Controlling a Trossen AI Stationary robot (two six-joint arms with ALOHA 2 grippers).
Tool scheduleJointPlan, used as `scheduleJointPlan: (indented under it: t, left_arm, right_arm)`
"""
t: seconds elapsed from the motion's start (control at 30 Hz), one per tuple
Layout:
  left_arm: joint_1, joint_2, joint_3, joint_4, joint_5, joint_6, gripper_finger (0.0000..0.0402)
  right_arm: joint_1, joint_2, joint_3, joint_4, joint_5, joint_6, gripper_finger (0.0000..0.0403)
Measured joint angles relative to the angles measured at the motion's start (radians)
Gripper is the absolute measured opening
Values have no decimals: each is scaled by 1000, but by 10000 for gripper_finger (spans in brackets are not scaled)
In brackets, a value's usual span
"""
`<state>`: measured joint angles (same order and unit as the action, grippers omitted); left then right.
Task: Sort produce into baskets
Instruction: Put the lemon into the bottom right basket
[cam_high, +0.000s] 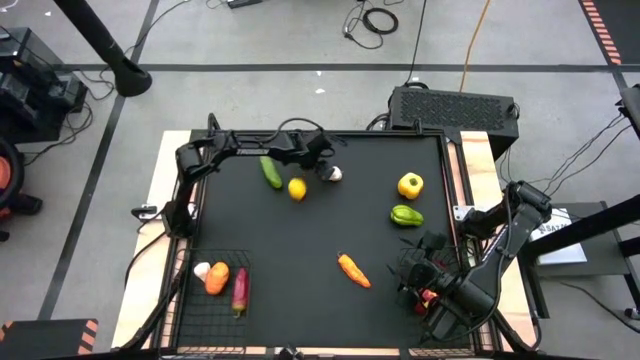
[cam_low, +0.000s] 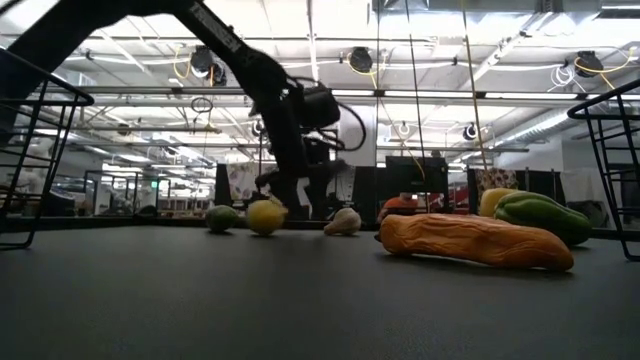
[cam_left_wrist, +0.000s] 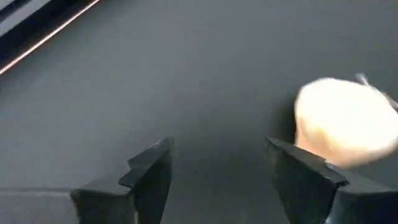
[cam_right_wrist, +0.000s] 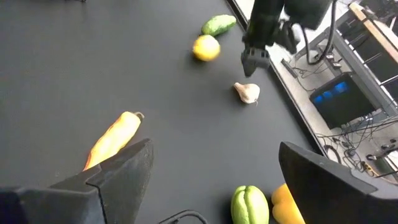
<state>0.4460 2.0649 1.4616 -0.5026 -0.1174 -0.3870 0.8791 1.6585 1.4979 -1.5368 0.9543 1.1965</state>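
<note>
Left tool (cam_high: 322, 160) low, open, seemingly beside garlic (cam_high: 334, 174).

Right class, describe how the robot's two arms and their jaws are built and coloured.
Both arms are matt black, made of jointed tubular segments with black cables looped along them. The left gripper and the right gripper each end in two flat, dark, wedge-shaped jaws with stepped inner edges. White lettering shows on the left arm.

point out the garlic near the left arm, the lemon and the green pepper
garlic (cam_high: 335, 173), high view, middle of the white bulb
lemon (cam_high: 297, 188), high view, centre of its yellow body
green pepper (cam_high: 406, 215), high view, middle of its top
</note>
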Motion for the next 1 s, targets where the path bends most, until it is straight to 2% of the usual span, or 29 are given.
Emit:
scheduleJointPlan:
  t: [0.13,0.23,0.5,0.67,0.73,0.87,1.0]
  left_arm:
    - [-51,-39,0,-55,-17,1,253]
    - [-101,-122,1,-120,-69,28,253]
    - [-279,-380,1,-606,-111,77,253]
    - [-374,-494,2,-837,-263,55,253]
    - [-385,-523,2,-903,-295,-7,253]
    - [-384,-547,-42,-952,-329,-205,253]
    - [-383,-555,-143,-866,-312,-185,253]
  right_arm:
    - [0,0,0,6,-14,4,336]
    - [0,1,0,17,-16,4,336]
    - [4,1,-24,73,-47,2,336]
    - [6,1,-83,115,-48,-4,336]
    - [6,2,-99,126,-48,-1,336]
    - [6,2,-102,149,-48,17,336]
    - [6,2,-102,176,-48,-8,336]
